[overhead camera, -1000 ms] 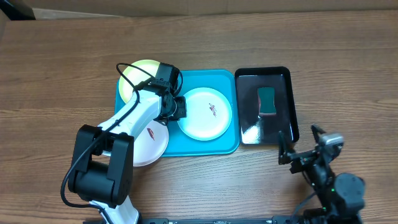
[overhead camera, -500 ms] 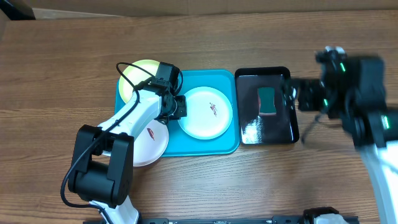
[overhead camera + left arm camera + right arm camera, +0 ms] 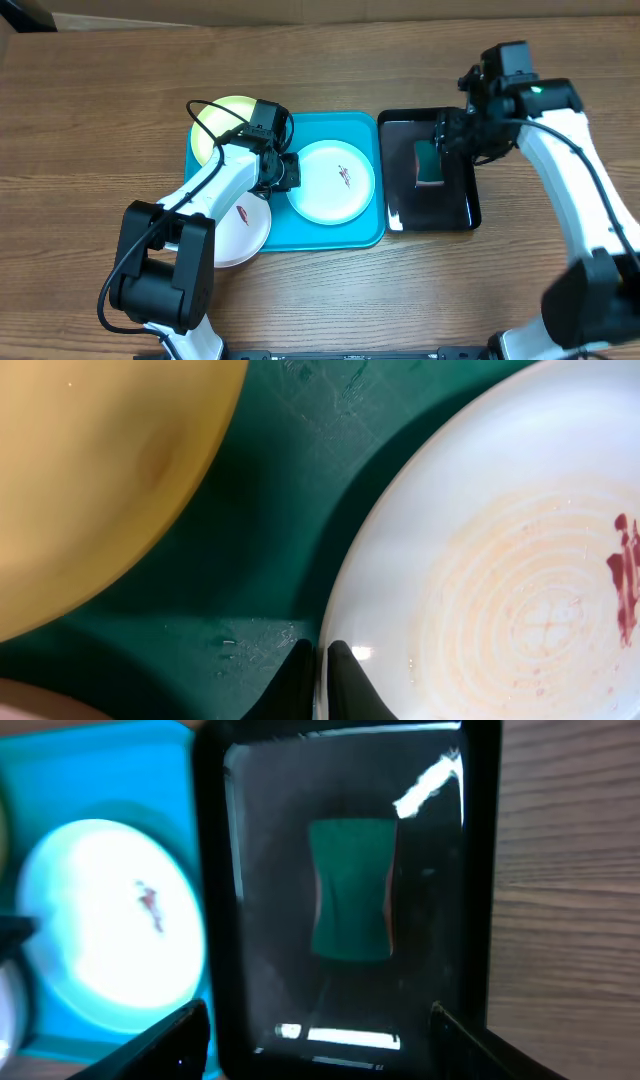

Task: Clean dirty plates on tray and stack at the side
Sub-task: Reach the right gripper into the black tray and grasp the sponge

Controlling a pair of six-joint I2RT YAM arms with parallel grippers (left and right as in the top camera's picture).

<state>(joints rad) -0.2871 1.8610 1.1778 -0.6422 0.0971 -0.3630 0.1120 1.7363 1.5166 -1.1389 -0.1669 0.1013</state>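
Left end effector [image 3: 320,652] pinches mint plate [image 3: 480,560] rim, clear only from wrist

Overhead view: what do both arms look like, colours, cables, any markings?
Left arm and right arm: white links, black joints. Left gripper and right gripper are black. A black cable loops by the left wrist; a small green light shows on the right. No readable markings.

The turquoise tray [image 3: 342,128] lies flat. The pale mint plate [image 3: 325,190] rests in its middle and has a red-brown smear [image 3: 343,177]. The yellow-green plate [image 3: 222,122] is at the far left corner. The white plate [image 3: 245,228] is at the near left and reaches over the rim.
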